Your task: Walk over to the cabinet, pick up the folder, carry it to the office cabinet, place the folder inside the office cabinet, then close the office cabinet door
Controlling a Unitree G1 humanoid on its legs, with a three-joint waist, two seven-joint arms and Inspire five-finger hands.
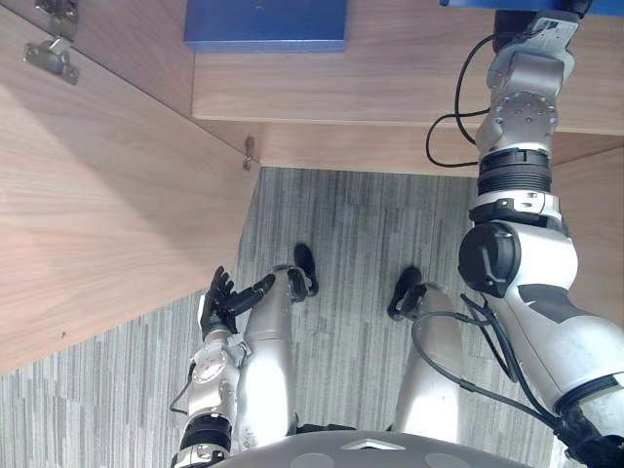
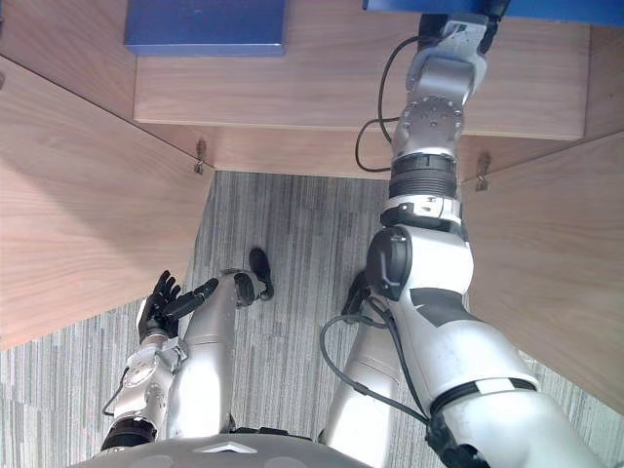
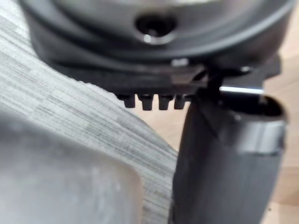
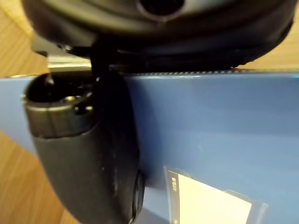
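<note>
Blue folder [image 4: 210, 130] is up at the cabinet shelf [image 1: 390, 88], right against our right hand [image 4: 88, 154]; we can't tell if it's gripped. Left hand [image 1: 220, 302] hangs loose. We reckon it's stiff, light and slick: pinch an edge.

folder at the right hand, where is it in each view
left eye view: folder, blue strip at the top right edge.
right eye view: same strip, top edge right of centre.
right wrist view: broad blue face under the thumb of the right hand.
left wrist view: aims at carpet past the left hand instead.
shared landmark: second folder on the shelf, top left in both eye views.
</note>
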